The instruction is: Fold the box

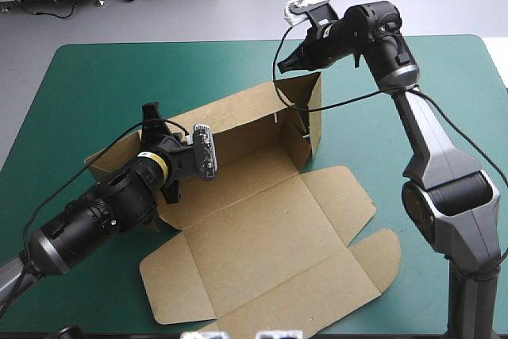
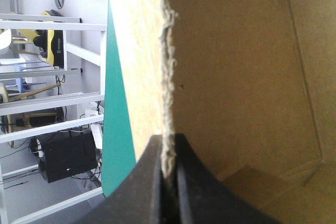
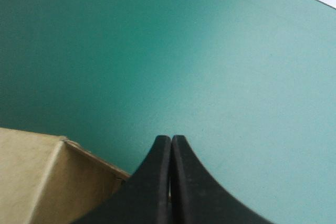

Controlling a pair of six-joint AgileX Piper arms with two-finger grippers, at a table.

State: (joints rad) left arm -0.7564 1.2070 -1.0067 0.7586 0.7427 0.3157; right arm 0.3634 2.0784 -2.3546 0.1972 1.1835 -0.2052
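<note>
Starting at your left gripper [image 2: 168, 141], you have its black fingers pinched all but together on a raw edge of brown board, so it holds the box [image 1: 262, 220] by a raised wall at the box's left end. Your right gripper [image 3: 171, 139] has its fingers pressed into a point with nothing seen between them. It hangs just over the box's far right corner, where the back wall [image 1: 254, 117] meets the short right wall, and you cannot tell from these views whether it touches the board. Outward from both, the box lies on the teal-green cover [image 1: 95, 77], its long axis running from the left gripper's end to that far right corner. The lid panel [image 1: 278, 275] and its flaps lie flat on the near side of the back wall. Judging from this, the next tuck belongs at the right wall, and your right gripper is the nearer one.
</note>
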